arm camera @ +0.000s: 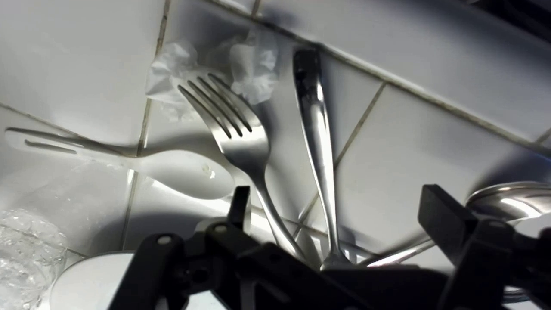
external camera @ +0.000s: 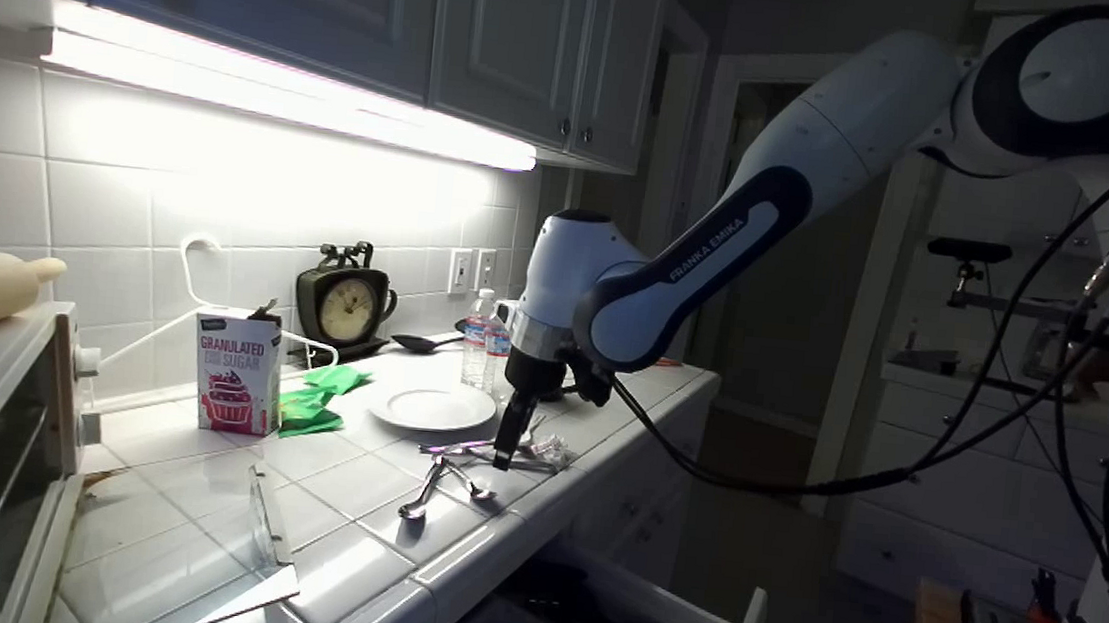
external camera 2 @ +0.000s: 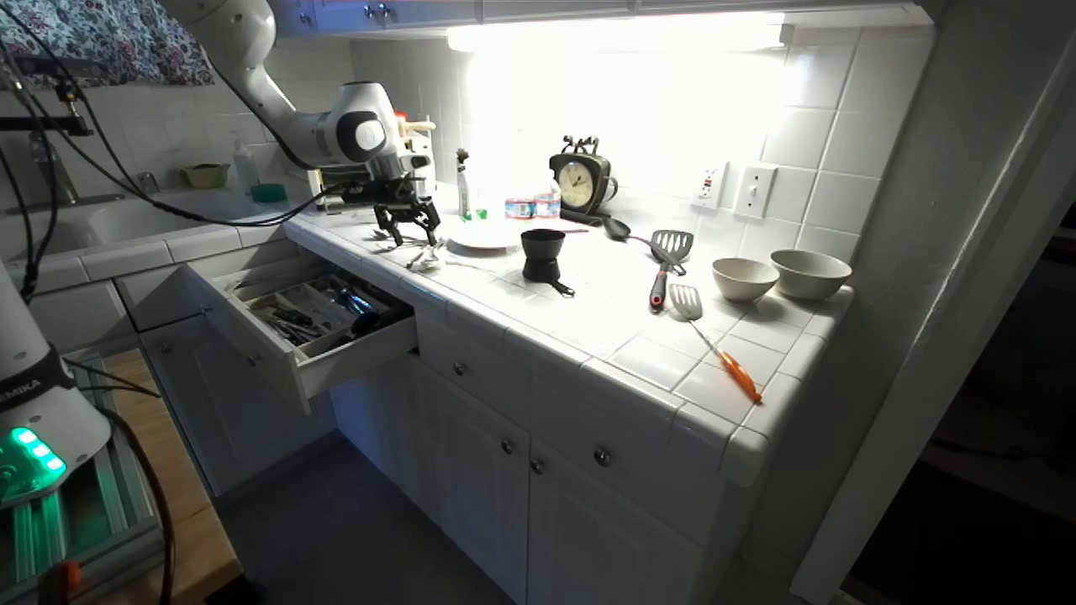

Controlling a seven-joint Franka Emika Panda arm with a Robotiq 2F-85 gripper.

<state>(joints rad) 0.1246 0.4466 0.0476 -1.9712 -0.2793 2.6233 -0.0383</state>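
In an exterior view we read "FRANKA EMIKA" along the arm (external camera: 707, 250) and "GRANULATED" and "SUGAR" on the cardboard box (external camera: 238, 374); the gripper (external camera: 504, 456) points down at shiny cutlery (external camera: 428, 486) on the white tiled counter (external camera: 329, 481). In an exterior view we see a round-faced clock (external camera 2: 578, 185), two smooth bowls (external camera 2: 748, 284) and a pulled-out drawer (external camera 2: 361, 357) in dim surroundings. In the wrist view the fingers (arm camera: 447, 220) stand wide apart above a metal fork (arm camera: 249, 155), lying between a white plastic spoon (arm camera: 185, 172) and a glossy handle (arm camera: 317, 133).
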